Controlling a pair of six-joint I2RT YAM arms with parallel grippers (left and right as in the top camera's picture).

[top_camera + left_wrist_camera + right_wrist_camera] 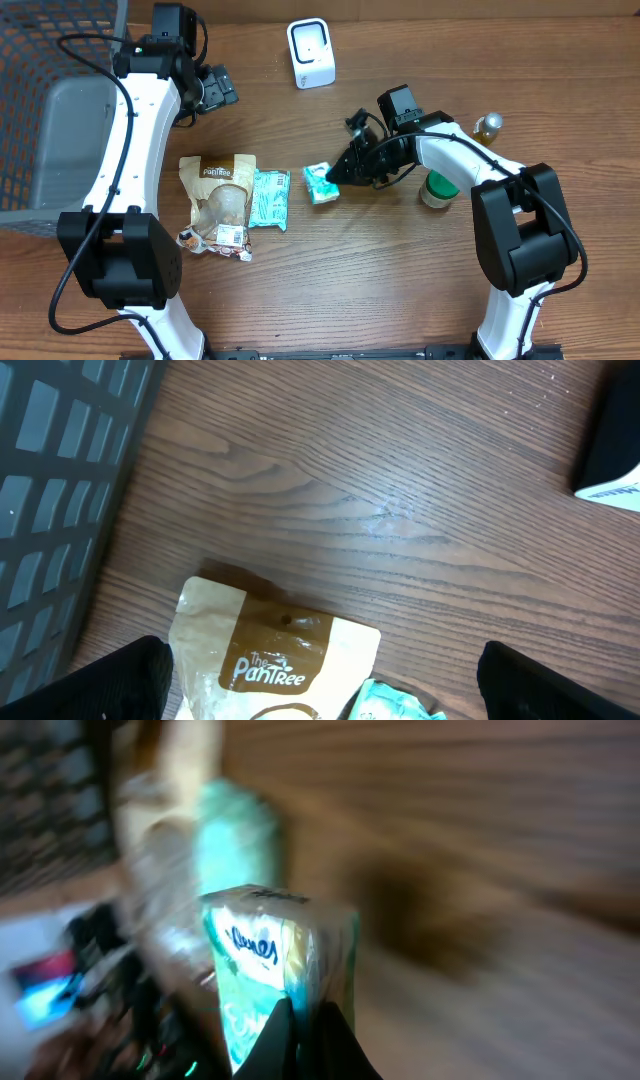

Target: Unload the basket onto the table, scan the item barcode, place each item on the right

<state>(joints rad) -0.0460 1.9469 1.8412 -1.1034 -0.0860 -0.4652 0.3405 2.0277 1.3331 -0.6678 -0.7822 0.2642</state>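
Observation:
My right gripper (pixel 336 172) is shut on a small green-and-white tissue pack (pixel 320 183), pinching its edge just above the table's middle. The right wrist view is blurred by motion, but it shows the pack (pixel 268 960) standing up from the closed black fingers (pixel 335 1045). A white barcode scanner (pixel 311 52) stands at the back centre, apart from the pack; its dark corner (pixel 612 450) shows in the left wrist view. Near the back left, my left gripper (pixel 222 88) hangs open and holds nothing, its fingers (pixel 115 682) wide apart.
A brown-and-cream PanTree pouch (pixel 220 205) and a teal packet (pixel 268 197) lie left of centre. A green-lidded jar (pixel 438 188) and a small bottle (pixel 487 125) stand by the right arm. A grey mesh basket (pixel 50 110) fills the far left.

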